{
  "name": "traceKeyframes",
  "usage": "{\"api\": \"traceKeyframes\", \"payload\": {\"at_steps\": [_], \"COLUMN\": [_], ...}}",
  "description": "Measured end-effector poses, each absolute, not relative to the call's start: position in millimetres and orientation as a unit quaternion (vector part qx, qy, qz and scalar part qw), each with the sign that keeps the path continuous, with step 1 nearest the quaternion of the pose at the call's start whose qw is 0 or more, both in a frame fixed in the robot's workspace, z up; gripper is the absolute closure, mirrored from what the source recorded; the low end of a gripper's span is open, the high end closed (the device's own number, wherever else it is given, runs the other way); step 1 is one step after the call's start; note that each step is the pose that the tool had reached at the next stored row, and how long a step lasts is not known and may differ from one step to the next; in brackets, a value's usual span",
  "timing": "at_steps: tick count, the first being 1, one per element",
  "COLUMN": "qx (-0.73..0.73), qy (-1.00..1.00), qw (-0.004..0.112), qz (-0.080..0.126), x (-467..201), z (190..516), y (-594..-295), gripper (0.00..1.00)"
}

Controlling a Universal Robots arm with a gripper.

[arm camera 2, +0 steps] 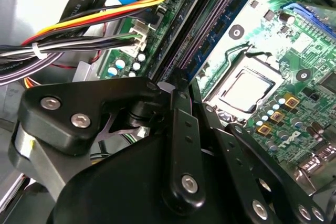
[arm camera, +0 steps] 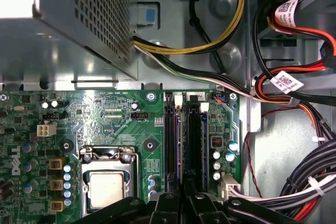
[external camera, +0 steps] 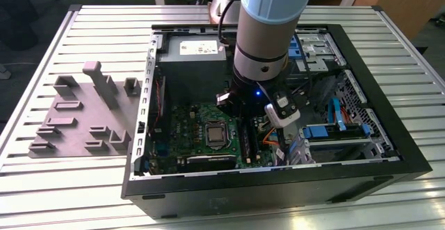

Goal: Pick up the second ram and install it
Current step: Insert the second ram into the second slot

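The tool's black linkage arms [arm camera 2: 176,85] crowd the near part of the second wrist view, reaching down toward the green motherboard [arm camera 2: 262,40]. The tool is nearly closed; I cannot tell whether it is gripping anything thin.

Just past its tip, the second ram [arm camera 2: 215,30] stands on edge in one of the long memory slots. It is a dark blue stick with a row of chips on the face that shows, and it runs away from the tool along the board. In the first wrist view the tool [arm camera: 184,200] sits directly over the parallel slots [arm camera: 186,140]. The slots lie between the silver processor socket [arm camera: 107,184] and a row of capacitors [arm camera: 223,158].

Bundles of orange, yellow, red and black cables [arm camera: 294,98] pass beside the board, and the perforated grey power supply [arm camera: 79,19] lies beyond it.

In the exterior view the arm [external camera: 268,26] comes straight down into the open black computer case [external camera: 278,185]. There the tool [external camera: 240,110] is low over the motherboard [external camera: 184,131]. The case lies flat on the slatted metal desk [external camera: 83,193]. A grey fixture block [external camera: 83,115] with upright posts sits on the desk at the exterior view's left, apart from the case.
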State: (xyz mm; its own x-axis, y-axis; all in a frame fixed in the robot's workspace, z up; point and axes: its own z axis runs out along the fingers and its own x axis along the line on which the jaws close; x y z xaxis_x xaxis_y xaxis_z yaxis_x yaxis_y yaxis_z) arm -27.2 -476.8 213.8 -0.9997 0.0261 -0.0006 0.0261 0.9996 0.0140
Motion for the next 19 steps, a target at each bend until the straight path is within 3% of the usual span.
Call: {"api": "traceKeyframes", "payload": {"at_steps": [19], "qx": [0.010], "qy": [1.000], "qw": [0.000], "qz": [0.008], "x": [-26.7], "z": [211.0], "y": [-476.0], "gripper": [0.86]}}
